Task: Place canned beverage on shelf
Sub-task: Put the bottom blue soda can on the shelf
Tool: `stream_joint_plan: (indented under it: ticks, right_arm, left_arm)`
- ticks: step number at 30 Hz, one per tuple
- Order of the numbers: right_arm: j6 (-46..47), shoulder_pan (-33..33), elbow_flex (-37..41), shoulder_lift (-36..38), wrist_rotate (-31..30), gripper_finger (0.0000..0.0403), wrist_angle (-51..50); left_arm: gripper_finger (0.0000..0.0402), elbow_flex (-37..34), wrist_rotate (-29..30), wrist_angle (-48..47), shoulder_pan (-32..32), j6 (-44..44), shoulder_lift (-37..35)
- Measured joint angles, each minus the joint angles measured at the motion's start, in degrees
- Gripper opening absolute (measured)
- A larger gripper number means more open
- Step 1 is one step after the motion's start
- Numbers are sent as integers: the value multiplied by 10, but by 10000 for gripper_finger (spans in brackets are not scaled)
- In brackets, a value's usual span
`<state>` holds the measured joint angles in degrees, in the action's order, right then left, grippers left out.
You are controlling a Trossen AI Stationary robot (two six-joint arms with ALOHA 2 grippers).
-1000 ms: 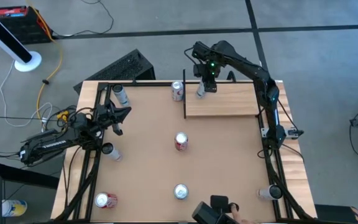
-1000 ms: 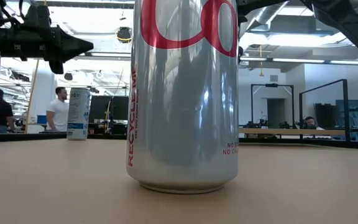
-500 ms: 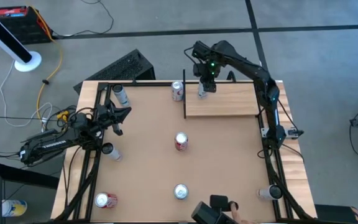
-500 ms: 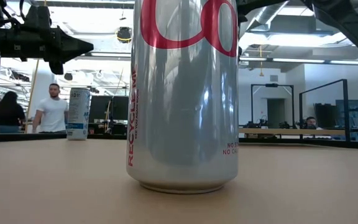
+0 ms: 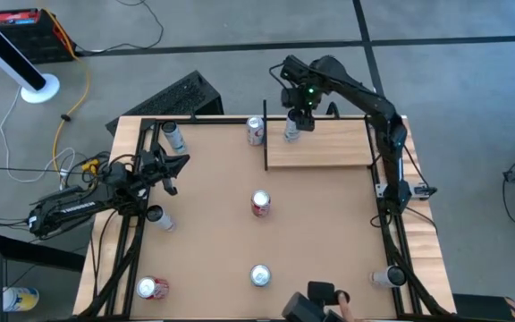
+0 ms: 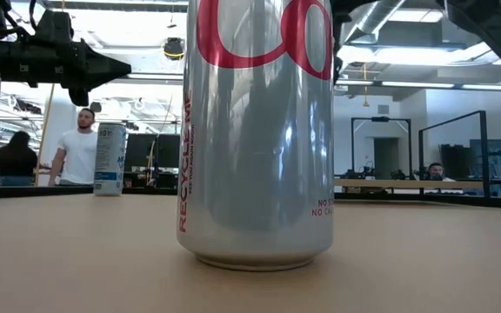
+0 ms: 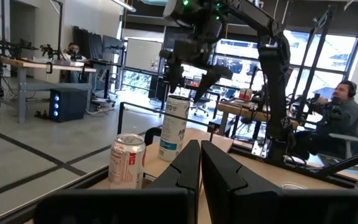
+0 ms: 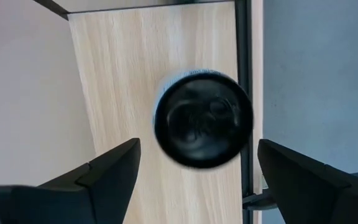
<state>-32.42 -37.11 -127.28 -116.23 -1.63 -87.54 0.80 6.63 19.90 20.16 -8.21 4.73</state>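
The high view looks straight down on the whole tabletop (image 5: 240, 233) and both arms from well above. The low view sits at table height, facing level across it, very near a silver can (image 6: 259, 130) that fills the picture; this is the can (image 5: 259, 275) at the near edge overhead. The left wrist view faces across the table toward the shelf (image 7: 229, 138), past its own closed fingers (image 7: 197, 174). The right wrist view looks straight down, close above the shelf (image 8: 123, 81), shared with the high view (image 5: 329, 148).

Open-plan robotics lab: workbenches (image 7: 23, 65), seated person (image 7: 345, 112) at desk, concrete floor (image 5: 240, 36).
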Motion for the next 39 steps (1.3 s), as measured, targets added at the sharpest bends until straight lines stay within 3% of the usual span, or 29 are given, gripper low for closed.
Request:
stream_joint_plan:
  ticks: [6,10,16,22,26,31,39]
  right_arm:
    - [9,-3,3,43,0,346,-19]
    - [18,-13,46,104,21,340,-24]
    - [6,-58,236,239,141,299,31]
    - [18,-92,468,337,173,223,275]
    - [28,-96,534,331,181,138,356]
    - [50,-98,539,274,181,21,393]
    - [50,-116,539,210,198,16,411]
  left_arm:
    - [0,0,0,0,0,0,0]
    - [0,0,0,0,0,0,0]
    - [0,0,0,0,0,0,0]
    - [0,0,0,-15,0,9,0]
    - [0,0,0,-30,0,11,0]
    - [0,0,0,-42,0,10,0]
    - [0,0,0,-43,0,1,0]
